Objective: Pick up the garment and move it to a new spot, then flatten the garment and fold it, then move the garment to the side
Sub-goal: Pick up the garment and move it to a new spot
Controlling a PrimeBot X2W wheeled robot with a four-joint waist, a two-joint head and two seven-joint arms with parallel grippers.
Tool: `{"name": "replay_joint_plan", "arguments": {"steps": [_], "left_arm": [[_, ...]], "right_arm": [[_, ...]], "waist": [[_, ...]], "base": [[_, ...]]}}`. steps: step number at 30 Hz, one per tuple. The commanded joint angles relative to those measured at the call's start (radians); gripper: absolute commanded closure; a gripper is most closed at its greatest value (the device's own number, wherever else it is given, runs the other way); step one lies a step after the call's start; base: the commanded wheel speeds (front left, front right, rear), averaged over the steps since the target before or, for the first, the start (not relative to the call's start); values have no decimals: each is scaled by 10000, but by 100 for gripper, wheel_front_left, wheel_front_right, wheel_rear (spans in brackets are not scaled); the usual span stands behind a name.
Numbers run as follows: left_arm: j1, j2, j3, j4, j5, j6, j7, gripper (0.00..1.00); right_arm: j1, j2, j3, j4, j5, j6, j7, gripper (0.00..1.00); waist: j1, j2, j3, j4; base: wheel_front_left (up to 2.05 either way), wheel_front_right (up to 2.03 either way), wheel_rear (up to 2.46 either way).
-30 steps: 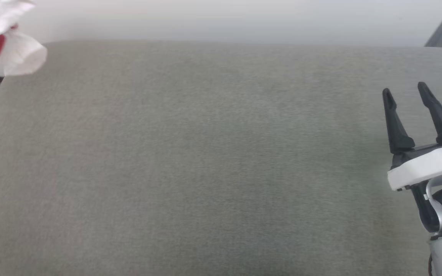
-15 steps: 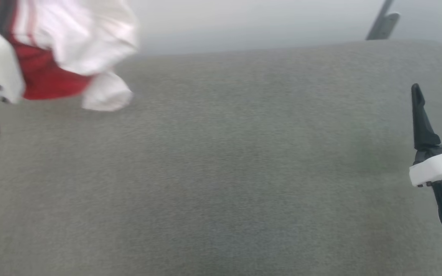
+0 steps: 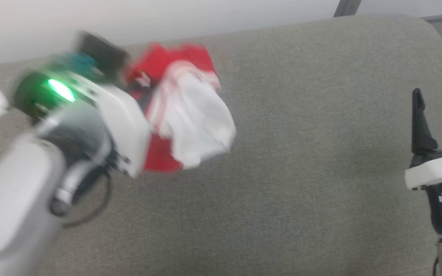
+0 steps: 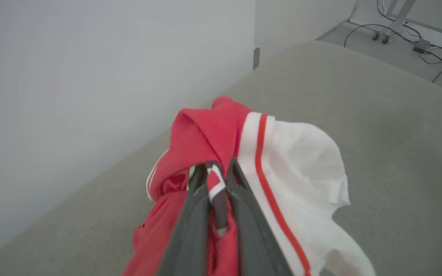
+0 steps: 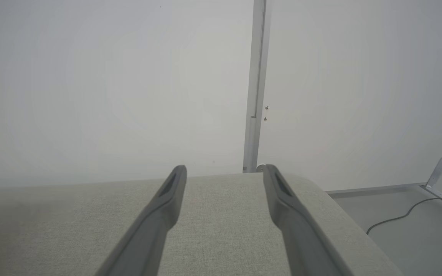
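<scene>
The garment [image 3: 190, 115] is a bunched red shirt with white sleeves and red-and-white striped trim. It hangs blurred above the grey cushion at upper centre-left in the head view. My left gripper [image 4: 215, 170] is shut on a fold of the garment [image 4: 290, 161], with striped trim pinched between the dark fingers. In the head view the left wrist [image 3: 102, 115], with a green light, covers the gripper itself. At the right edge my right gripper [image 3: 436, 94] stands open above the cushion. Its fingers [image 5: 167, 203] hold nothing in the right wrist view.
The grey upholstered surface [image 3: 282, 172] spreads across the head view, with its rounded corner at the upper right. A pale wall [image 5: 109, 88] rises behind it. Cables and a wheeled frame [image 4: 409, 34] lie on the floor beyond the corner.
The head camera has swung, shifting the whole picture. My left arm has carried the garment in from the upper left toward the middle of the cushion. The right gripper stays open.
</scene>
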Motion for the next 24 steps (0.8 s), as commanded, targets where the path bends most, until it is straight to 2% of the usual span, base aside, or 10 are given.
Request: {"name": "replay_joint_plan", "arguments": {"steps": [1, 7, 14, 20, 24], "left_arm": [[187, -86, -86, 55, 34, 62, -9, 100], [958, -554, -941, 835, 15, -52, 25, 100], [1618, -1077, -1451, 2511, -110, -276, -506, 100], [1875, -1563, -1781, 4234, -166, -562, -989, 100], [1786, -1791, -2007, 5220, -166, -909, -1203, 100]], "right_arm": [[49, 91, 48, 30, -100, 5, -85, 0], [-89, 346, 217, 366, -82, 5, -297, 0], [-342, 472, 617, 811, -2, 5, -482, 0], [-596, 507, 960, 1161, 87, 5, -631, 0], [-770, 462, 1178, 1344, 138, 5, -703, 0]], "waist": [[0, 0, 36, -37], [0, 0, 98, -141], [0, 0, 112, -259], [0, 0, 127, -388], [0, 0, 129, -414]], "base": [[0, 0, 0], [0, 0, 0], [0, 0, 0], [0, 0, 0], [0, 0, 0]]}}
